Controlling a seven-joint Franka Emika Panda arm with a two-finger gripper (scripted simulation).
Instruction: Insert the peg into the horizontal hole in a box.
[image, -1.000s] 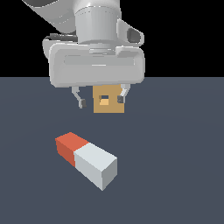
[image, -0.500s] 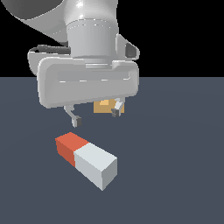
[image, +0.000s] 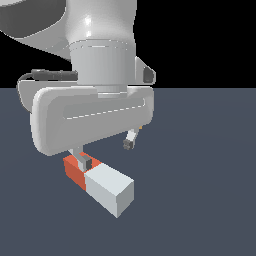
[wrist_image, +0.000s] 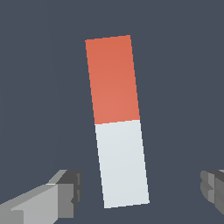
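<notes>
The gripper (image: 106, 152), jaws spread wide and empty, has dropped toward the peg (image: 98, 183) lying flat at lower centre, now hiding the box, so grasping looks imminent.

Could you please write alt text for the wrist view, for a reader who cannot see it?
A peg, half orange-red and half white, lies flat on a dark floor. The open gripper straddles its white end, fingers well clear of both sides.

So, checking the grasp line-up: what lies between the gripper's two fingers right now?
The wrist view shows the white end of the peg between the open gripper's fingers, bare floor either side, untouched.
</notes>
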